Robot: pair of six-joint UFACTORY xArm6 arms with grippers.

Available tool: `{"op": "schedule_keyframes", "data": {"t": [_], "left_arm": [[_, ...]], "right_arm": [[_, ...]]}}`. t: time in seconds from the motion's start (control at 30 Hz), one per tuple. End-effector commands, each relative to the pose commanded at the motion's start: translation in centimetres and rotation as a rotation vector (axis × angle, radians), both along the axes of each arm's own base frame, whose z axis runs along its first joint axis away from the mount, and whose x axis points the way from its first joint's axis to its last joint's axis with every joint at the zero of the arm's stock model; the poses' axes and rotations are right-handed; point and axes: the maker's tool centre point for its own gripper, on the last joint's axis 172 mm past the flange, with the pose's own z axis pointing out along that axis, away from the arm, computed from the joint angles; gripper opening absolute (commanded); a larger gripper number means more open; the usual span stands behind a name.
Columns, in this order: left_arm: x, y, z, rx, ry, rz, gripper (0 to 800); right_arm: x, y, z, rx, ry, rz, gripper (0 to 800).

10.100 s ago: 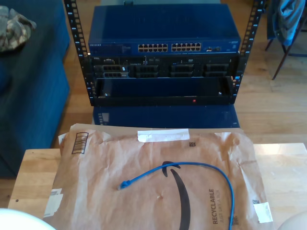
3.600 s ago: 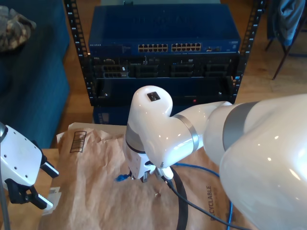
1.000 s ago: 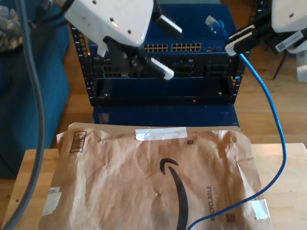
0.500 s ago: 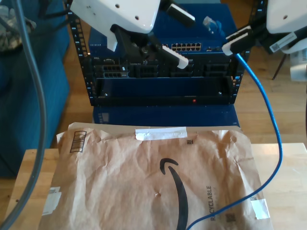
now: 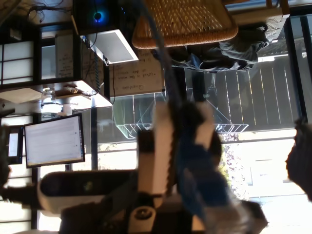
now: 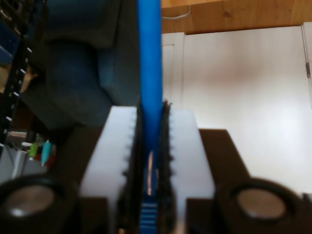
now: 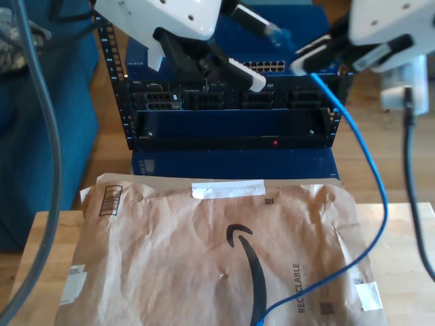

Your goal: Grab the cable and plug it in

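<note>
Exterior view, from its left: you see my first gripper (image 7: 265, 56) with its fingers apart, and the cable's plug (image 7: 277, 34) at its upper finger. Just right of it, my second gripper (image 7: 304, 60) is clamped on the blue cable (image 7: 370, 163), which hangs down to the paper mailer (image 7: 170, 251). The plug points left, just above the switch ports (image 7: 272, 66).

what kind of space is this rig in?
Probably a home or small office used as a networking test bench: a black equipment rack holding a blue network switch stands on a wood floor, fronted by a wooden table covered with a brown paper mailer.
</note>
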Motion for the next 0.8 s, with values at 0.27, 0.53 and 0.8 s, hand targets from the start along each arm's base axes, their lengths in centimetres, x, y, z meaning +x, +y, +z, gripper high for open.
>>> {"op": "schedule_keyframes", "data": {"t": [0.27, 0.53, 0.8], "left_arm": [[0.03, 0.10, -0.07, 0.000, 0.000, 0.000, 740], [0.40, 0.36, -0.18, -0.004, -0.051, -0.018, 595], [0.76, 0.67, -0.31, -0.005, -0.075, -0.020, 490]], "right_arm": [[0.04, -0.01, -0.24, -0.003, 0.004, 0.002, 4], [-0.29, 0.32, -0.67, -0.008, 0.014, 0.014, 4], [-0.45, 0.36, -1.05, -0.017, 0.019, 0.018, 4]]}}
